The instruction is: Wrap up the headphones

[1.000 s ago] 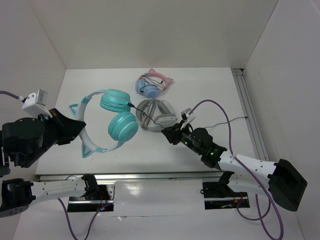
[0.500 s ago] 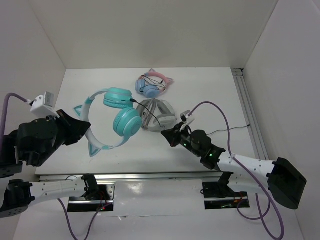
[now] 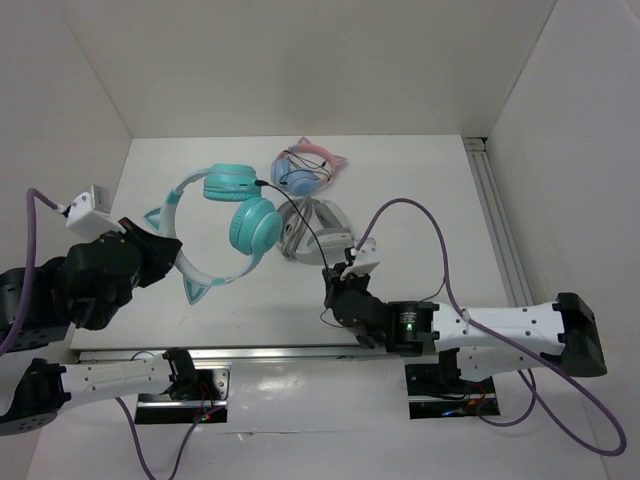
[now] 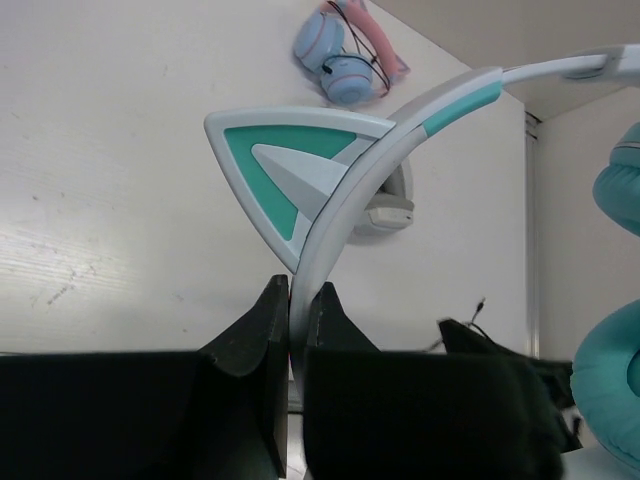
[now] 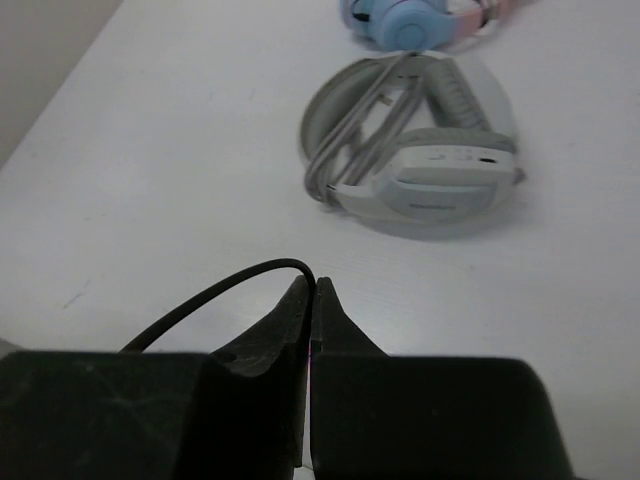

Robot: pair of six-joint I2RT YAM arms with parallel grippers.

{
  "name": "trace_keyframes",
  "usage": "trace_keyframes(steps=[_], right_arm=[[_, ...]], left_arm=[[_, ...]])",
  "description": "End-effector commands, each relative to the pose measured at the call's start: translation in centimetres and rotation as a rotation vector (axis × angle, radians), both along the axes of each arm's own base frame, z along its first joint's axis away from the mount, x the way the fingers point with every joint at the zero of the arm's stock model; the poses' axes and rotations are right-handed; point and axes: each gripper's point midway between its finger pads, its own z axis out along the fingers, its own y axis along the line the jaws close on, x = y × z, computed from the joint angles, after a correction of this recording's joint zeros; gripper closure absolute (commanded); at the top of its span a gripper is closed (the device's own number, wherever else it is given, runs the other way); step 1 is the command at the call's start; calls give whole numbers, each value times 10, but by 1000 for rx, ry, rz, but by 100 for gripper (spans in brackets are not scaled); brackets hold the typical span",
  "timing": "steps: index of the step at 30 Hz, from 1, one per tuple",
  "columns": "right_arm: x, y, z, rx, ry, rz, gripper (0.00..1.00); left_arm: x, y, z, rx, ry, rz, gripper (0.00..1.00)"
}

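Note:
The teal headphones (image 3: 245, 210) hang in the air at the left, held by their white headband (image 4: 340, 200), which has a teal cat ear (image 4: 285, 175). My left gripper (image 3: 165, 250) is shut on the headband; in the left wrist view the band runs between its fingertips (image 4: 296, 290). A thin black cable (image 3: 300, 230) runs from the upper ear cup over the grey-white headphones to my right gripper (image 3: 330, 282). My right gripper (image 5: 312, 288) is shut on the cable (image 5: 215, 293) well above the table.
Grey-white headphones (image 3: 315, 228) lie at the middle of the table, right behind my right gripper (image 5: 415, 165). Blue-and-pink cat-ear headphones (image 3: 308, 168) lie at the back. A metal rail (image 3: 500, 230) runs along the table's right edge. White walls enclose three sides.
My left gripper has moved the teal headphones toward the back and right. My right gripper has drawn the cable toward the near edge, away from the grey-white headphones.

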Motion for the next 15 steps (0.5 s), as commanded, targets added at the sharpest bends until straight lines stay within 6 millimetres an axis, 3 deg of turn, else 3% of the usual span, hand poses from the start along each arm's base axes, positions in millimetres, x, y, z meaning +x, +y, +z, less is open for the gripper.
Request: trace_keyframes(steps=[1, 5, 8, 13, 15], right_arm=[[0, -58, 35, 0, -90, -245, 100], [-13, -89, 70, 55, -133, -291, 100], [-14, -101, 83, 69, -148, -319, 100], [-11, -128, 118, 52, -195, -375, 100], [-10, -135, 134, 46, -211, -397, 100]], left_arm=[[20, 10, 13, 86, -67, 108, 100], [35, 19, 0, 300, -51, 174, 100], [47, 18, -16, 428, -15, 210, 100], [69, 4, -46, 626, 61, 206, 100], [80, -8, -66, 777, 111, 147, 100]])
